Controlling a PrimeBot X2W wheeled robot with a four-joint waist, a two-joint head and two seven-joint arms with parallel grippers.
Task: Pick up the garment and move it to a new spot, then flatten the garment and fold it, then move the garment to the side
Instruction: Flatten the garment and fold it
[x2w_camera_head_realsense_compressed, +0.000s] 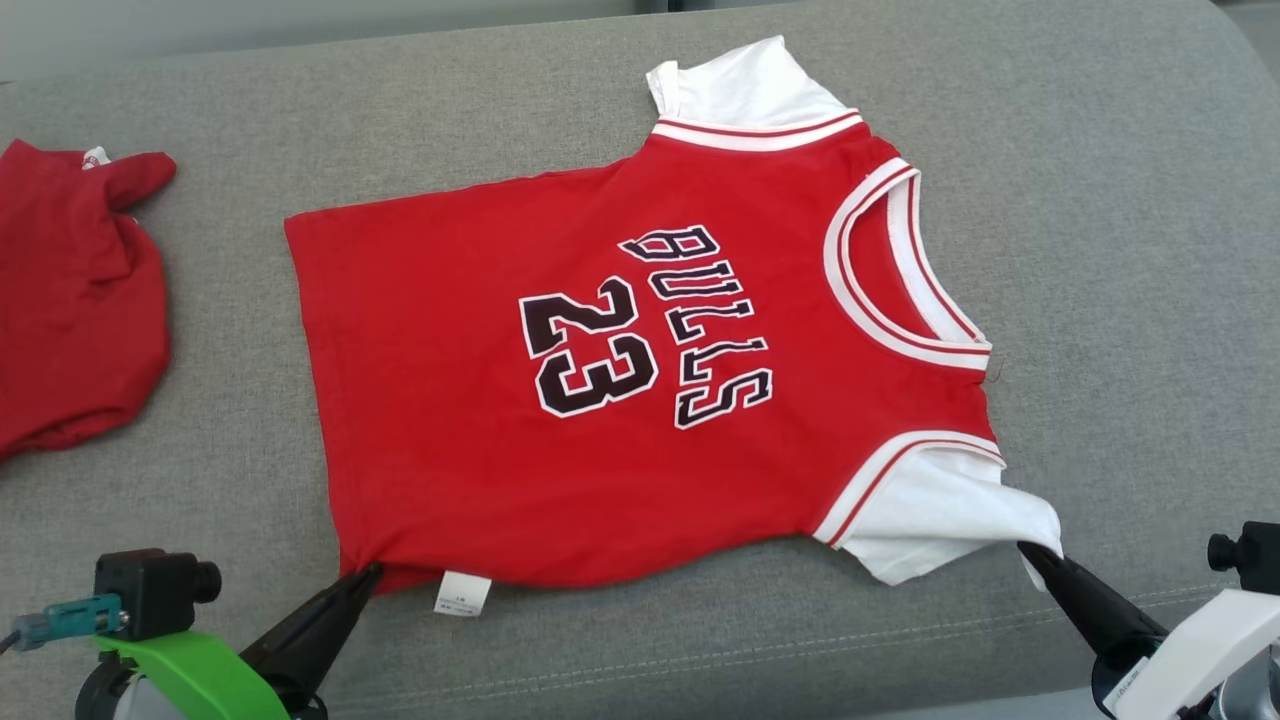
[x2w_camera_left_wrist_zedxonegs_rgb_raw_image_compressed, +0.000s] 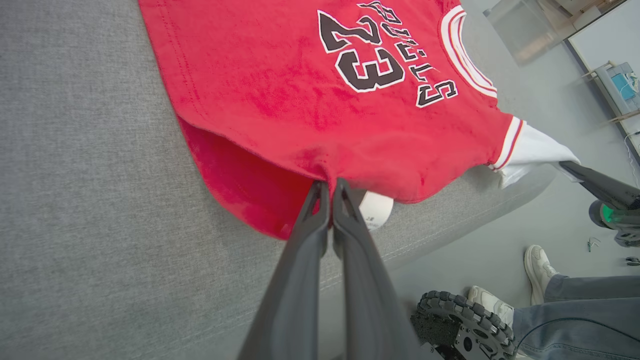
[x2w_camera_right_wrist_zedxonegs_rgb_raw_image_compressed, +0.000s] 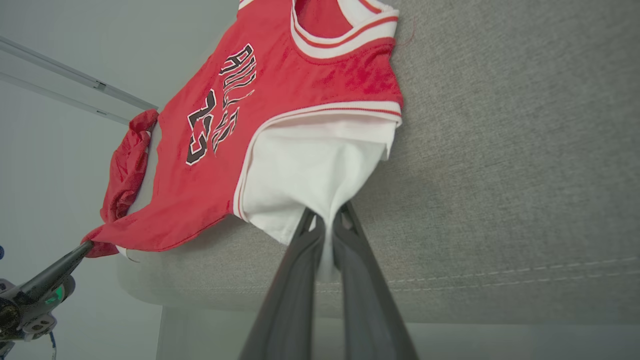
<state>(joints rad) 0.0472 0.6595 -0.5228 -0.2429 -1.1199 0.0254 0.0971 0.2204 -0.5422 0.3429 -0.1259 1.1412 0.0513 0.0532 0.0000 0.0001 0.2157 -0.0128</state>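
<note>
Now, on the grey fabric cushion (x2w_camera_head_realsense_compressed: 1100, 220), I see the red-and-white BULLS 23 jersey (x2w_camera_head_realsense_compressed: 450, 420) spread flat.
My left gripper (x2w_camera_head_realsense_compressed: 365, 578) clamps its hem corner at 7 o'clock; my right gripper (x2w_camera_head_realsense_compressed: 1030, 552) clamps the white sleeve (x2w_camera_head_realsense_compressed: 940, 510) at 4 o'clock.

Cutting off the second red garment (x2w_camera_head_realsense_compressed: 70, 300) at nine o'clock along the head view's edge. Burying the tips of the left gripper (x2w_camera_head_realsense_compressed: 368, 573) under the hem corner of the jersey (x2w_camera_head_realsense_compressed: 600, 400) at eight o'clock, and those of the right gripper (x2w_camera_head_realsense_compressed: 1027, 549) inside the white sleeve (x2w_camera_head_realsense_compressed: 940, 510) at four o'clock. Rendering the print on the care label (x2w_camera_head_realsense_compressed: 462, 593) too small to read. Cropping a person's legs (x2w_camera_left_wrist_zedxonegs_rgb_raw_image_compressed: 585, 315) and a knobbly wheel (x2w_camera_left_wrist_zedxonegs_rgb_raw_image_compressed: 462, 325) between four and five o'clock in the left wrist view.
</note>
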